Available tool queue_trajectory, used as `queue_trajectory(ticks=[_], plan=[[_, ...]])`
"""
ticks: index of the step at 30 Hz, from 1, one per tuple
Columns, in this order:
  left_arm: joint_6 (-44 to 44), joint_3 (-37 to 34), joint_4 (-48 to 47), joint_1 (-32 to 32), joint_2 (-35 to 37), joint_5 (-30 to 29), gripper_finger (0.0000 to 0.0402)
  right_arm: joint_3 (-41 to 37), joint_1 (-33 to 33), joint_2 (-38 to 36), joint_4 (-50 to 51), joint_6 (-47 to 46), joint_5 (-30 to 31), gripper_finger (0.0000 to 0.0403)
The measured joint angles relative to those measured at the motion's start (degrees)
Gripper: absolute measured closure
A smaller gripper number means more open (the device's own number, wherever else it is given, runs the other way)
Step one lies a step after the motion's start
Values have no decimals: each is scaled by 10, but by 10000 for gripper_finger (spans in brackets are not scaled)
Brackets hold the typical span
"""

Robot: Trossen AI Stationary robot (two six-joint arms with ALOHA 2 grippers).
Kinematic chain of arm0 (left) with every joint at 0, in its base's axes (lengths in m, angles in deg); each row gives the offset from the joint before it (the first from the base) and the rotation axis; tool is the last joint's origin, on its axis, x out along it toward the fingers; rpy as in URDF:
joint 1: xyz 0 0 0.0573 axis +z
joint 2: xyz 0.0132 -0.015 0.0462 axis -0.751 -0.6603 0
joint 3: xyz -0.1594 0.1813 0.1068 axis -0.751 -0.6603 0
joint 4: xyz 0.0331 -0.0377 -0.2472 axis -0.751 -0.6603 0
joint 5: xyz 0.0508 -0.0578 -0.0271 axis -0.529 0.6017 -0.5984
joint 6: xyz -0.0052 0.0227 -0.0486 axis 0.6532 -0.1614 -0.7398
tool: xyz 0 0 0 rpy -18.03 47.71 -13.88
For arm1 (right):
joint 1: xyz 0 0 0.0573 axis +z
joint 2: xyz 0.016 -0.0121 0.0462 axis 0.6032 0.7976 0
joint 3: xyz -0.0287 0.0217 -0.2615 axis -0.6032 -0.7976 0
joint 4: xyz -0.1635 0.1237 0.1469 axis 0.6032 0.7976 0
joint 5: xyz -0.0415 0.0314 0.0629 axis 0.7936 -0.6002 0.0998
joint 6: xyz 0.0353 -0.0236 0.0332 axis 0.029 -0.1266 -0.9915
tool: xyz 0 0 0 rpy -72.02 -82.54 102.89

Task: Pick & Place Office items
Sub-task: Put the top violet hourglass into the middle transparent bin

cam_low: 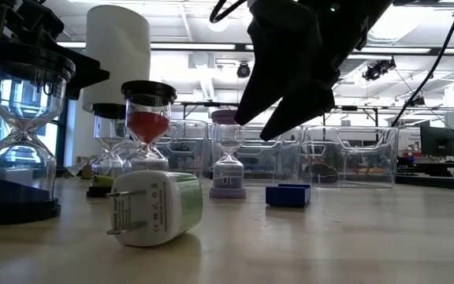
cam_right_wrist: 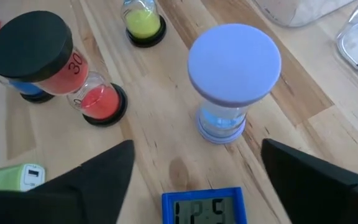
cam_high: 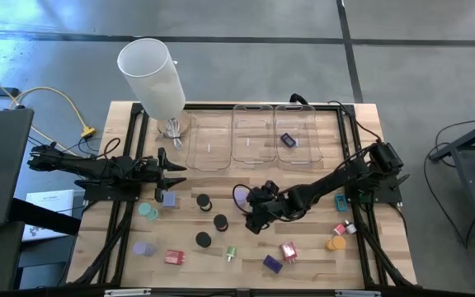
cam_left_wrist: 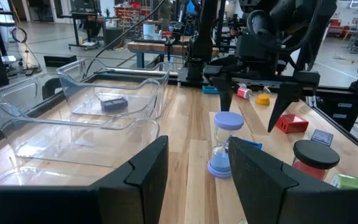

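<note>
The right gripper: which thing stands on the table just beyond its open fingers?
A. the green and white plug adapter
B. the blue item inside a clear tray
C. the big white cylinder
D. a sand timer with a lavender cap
D: in the right wrist view the lavender-capped sand timer stands upright just ahead of the right gripper, whose fingers are spread open and hold nothing.

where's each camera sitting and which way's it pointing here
high: overhead, straight down on the table; both arms show, right gripper open over a lavender-capped sand timer.
low: table height, level toward the room; a green-and-white plug adapter close by, the right gripper's fingers above.
left wrist: looks past its own fingers toward the right arm.
right wrist: looks down between its own fingers.
Shared: all four views show the same lavender-capped sand timer.
</note>
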Motion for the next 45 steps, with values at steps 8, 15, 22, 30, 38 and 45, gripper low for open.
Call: queue_trajectory(ticks=[8, 15, 22, 30, 38, 45], plan=[[0, 0, 0, 0, 0, 0, 239, 0, 4, 0, -8, -15, -25, 24], [0, 0, 0, 0, 0, 0, 239, 0, -7, 0, -12, -1, 20, 49], [0, 0, 0, 0, 0, 0, 239, 0, -24, 5, -12, 32, 28, 49], [0, 0, 0, 0, 0, 0, 239, 0, -28, 7, -61, 107, 46, 49], [0, 0, 0, 0, 0, 0, 239, 0, -42, 7, -75, 132, 40, 51], [0, 0, 0, 0, 0, 0, 239, 0, -53, 7, -75, 132, 11, 53]])
